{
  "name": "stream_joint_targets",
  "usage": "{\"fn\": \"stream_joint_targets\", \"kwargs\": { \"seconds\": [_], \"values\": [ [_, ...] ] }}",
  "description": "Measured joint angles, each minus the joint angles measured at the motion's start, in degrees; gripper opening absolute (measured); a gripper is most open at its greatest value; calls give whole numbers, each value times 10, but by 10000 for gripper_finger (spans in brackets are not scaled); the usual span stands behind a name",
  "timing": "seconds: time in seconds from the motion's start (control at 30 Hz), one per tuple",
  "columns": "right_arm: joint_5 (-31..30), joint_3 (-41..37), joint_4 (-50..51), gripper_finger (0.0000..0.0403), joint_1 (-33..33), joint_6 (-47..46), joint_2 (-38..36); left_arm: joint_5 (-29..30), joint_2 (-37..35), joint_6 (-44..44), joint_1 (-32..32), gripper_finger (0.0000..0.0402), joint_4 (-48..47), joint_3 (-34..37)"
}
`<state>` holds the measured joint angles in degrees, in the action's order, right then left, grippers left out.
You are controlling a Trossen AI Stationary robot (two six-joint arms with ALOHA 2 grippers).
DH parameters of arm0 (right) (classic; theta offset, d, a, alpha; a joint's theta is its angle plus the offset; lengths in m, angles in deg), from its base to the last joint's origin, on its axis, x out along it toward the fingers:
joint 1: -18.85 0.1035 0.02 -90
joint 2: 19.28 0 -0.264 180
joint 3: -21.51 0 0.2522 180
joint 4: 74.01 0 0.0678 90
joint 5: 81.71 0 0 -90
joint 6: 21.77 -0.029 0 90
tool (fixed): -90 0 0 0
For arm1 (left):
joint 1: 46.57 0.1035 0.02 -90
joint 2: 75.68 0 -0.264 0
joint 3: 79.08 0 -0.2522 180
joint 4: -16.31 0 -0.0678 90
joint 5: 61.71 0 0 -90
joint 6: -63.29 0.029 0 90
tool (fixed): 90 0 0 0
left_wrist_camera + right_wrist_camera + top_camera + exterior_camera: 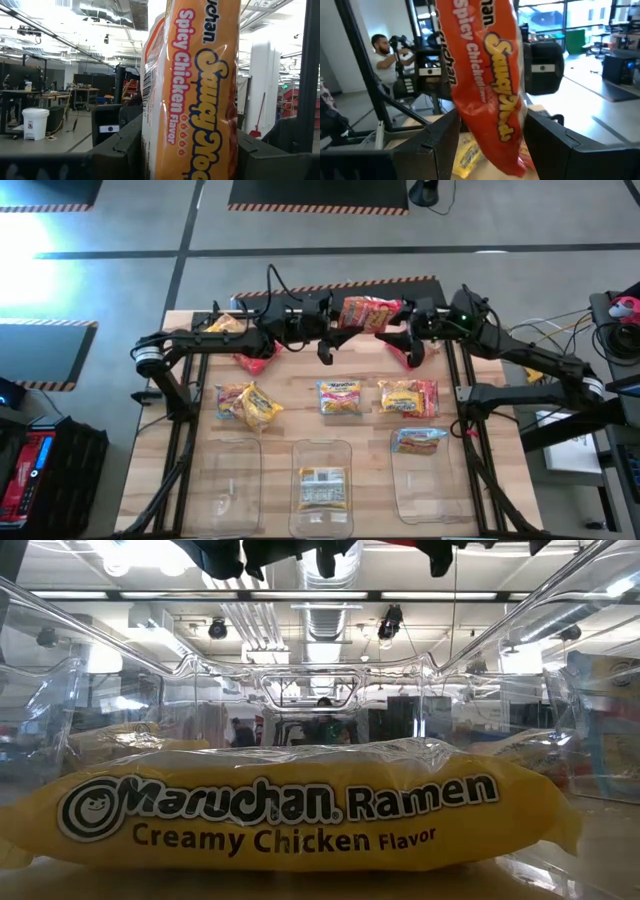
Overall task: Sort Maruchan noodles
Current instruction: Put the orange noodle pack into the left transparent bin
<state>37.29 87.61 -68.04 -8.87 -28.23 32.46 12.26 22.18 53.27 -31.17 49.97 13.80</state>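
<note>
A red-orange Spicy Chicken Maruchan packet hangs in the air over the table's far middle, between my two grippers. My left gripper is shut on it from the left and my right gripper is part open around it from the right. The packet fills the left wrist view and the right wrist view. Other packets lie flat on the table: yellow ones, a light blue one, a yellow and red pair, and red ones. My left gripper pinches the packet's left end between its two fingers, coming level from the table's left. The packet is lifted clear and stands on edge. My right gripper has the packet's right end between its two open fingers, coming level from the table's right. The packet is clear of the table.
Three clear bins stand along the near edge: the left one, the middle one holding a yellow Creamy Chicken packet, the right one holding a packet. Another yellow packet lies far left. A person sits beyond the table.
</note>
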Motion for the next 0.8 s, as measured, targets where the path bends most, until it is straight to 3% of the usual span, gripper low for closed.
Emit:
{"fn": "stream_joint_targets", "kwargs": {
  "seconds": [0.4, 0.8],
  "values": [
    [1, 0, -81, 191, 9, -5, 43, 0, 0, 6, 0, 157, 14, 0],
    [0, 0, -134, 131, 24, -5, 61, -1, 0, 12, 0, 157, 18, 0]
  ]
}}
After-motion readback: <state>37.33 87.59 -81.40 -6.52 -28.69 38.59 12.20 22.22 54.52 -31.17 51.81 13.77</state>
